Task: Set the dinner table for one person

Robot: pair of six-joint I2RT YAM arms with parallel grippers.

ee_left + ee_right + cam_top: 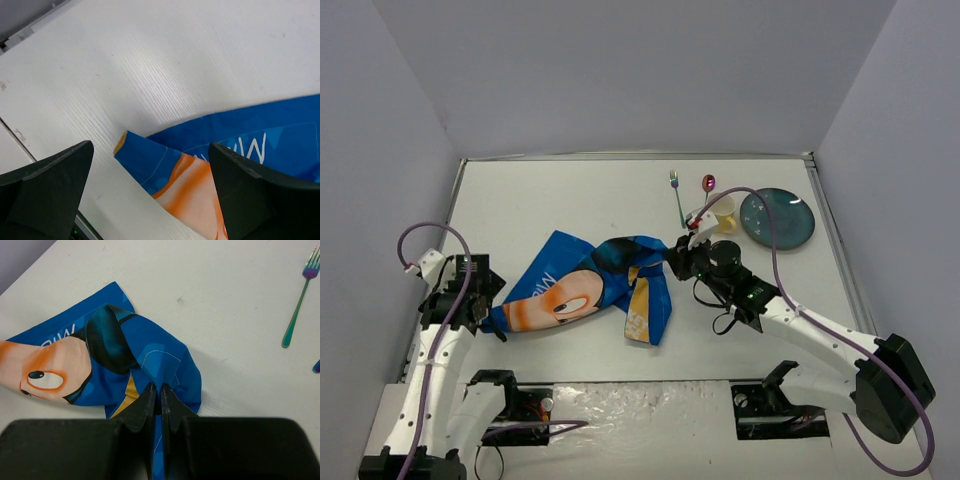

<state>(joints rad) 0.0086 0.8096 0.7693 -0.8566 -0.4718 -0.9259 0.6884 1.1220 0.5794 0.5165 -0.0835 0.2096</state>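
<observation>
Right, starting at my near edge: the left pincer (pixel 485 312) is raised over the near-left of the worktop (pixel 570 195), fully released, its jaws spread wide. In the left wrist view the two dark fingers (pixel 50 195) stand either side of the left corner of the blue cartoon-printed cloth mat (pixel 260 130). That corner is turned over on itself, showing an orange patch and a thin tan edge. I cannot tell whether either finger touches the fabric.

The cloth mat (pixel 580 285) lies crumpled across the middle of the white worktop, not spread flat. The printed cartoon face is turned up and a fold with a yellow strip hangs toward me at its right end.

The right pincer (pixel 672 258) is at the cloth's right edge, clenched on a raised fold of it. In the right wrist view the jaws are pressed together with blue fabric bunched at the tips (pixel 156 388) and a sliver of blue showing between the fingers.

Beyond that, on the far right of the worktop, a metallic iridescent fork (pixel 677 200) lies with its tines pointing away from me. Just right of its tines is a spoon (pixel 708 184) with a pinkish bowl. A pale yellow cup (pixel 725 212) stands partly hidden behind the right arm's cable. A dark teal plate (pixel 777 218) rests just beside the cup, near the right rim.
</observation>
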